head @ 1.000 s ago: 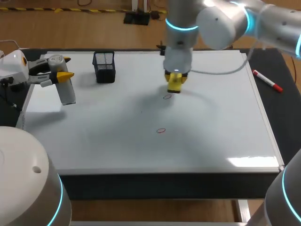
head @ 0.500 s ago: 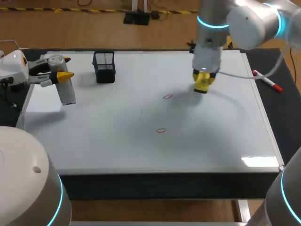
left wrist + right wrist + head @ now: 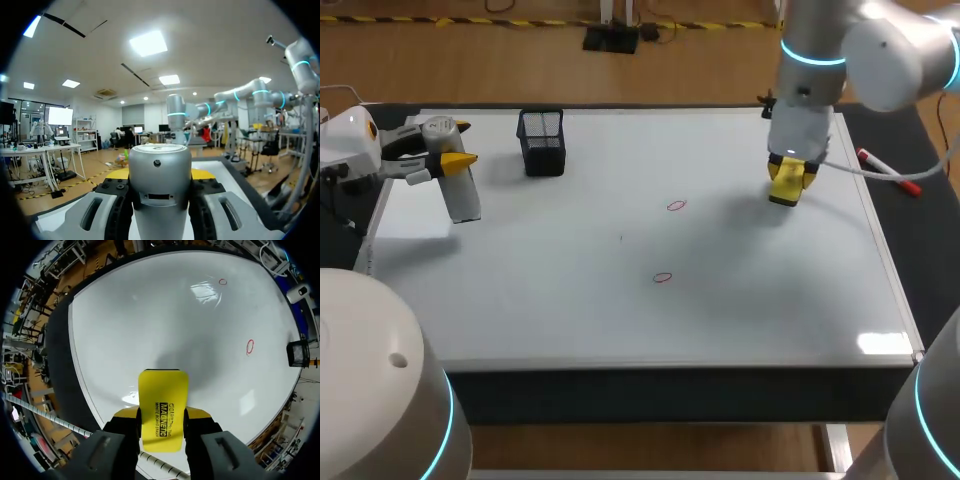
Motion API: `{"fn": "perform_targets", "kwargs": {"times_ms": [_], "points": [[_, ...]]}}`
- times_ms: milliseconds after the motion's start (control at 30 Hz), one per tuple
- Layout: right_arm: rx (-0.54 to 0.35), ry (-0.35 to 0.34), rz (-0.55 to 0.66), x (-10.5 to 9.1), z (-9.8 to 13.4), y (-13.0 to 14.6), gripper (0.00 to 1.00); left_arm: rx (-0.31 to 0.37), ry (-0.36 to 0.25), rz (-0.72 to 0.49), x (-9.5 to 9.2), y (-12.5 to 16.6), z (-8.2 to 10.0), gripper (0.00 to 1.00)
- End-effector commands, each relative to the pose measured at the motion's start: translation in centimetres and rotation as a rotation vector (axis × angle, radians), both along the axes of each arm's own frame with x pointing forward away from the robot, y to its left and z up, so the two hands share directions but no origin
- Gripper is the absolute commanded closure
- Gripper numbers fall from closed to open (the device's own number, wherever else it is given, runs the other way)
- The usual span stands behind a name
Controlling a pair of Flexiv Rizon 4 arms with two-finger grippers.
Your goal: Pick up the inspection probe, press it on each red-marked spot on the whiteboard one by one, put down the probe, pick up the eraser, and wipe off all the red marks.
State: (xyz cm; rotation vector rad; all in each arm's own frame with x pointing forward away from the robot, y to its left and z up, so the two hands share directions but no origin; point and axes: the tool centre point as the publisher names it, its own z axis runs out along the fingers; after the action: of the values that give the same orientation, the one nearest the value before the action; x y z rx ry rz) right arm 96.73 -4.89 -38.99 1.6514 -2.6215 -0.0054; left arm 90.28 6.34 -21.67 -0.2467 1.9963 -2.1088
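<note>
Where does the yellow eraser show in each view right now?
Head view: eraser in the right gripper, over the whiteboard's right part.
Left wrist view: not in it.
Right wrist view: eraser between the right gripper's fingers.
Shared landmark: black mesh basket, head and right wrist views.

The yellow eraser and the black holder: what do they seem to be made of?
The eraser: probably plastic, smooth, even yellow face with printed lettering. The black holder: likely wire mesh metal, as its walls look like a fine grid; plastic is possible.
</note>
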Motion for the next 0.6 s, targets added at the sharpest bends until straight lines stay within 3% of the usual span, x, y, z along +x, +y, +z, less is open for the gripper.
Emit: {"fn": "perform_targets", "kwargs": {"times_ms": [33,600], "points": [[0.006,-0.006,-0.002,-0.47,0.05,-0.72,1.00,0.000,-0.001,0.002,-0.03,-0.05,0.08,1.00],[0.007,-0.010,-0.030,-0.59,-0.18,-1.39,1.00,0.000,-0.001,0.002,-0.03,-0.05,0.08,1.00]]}}
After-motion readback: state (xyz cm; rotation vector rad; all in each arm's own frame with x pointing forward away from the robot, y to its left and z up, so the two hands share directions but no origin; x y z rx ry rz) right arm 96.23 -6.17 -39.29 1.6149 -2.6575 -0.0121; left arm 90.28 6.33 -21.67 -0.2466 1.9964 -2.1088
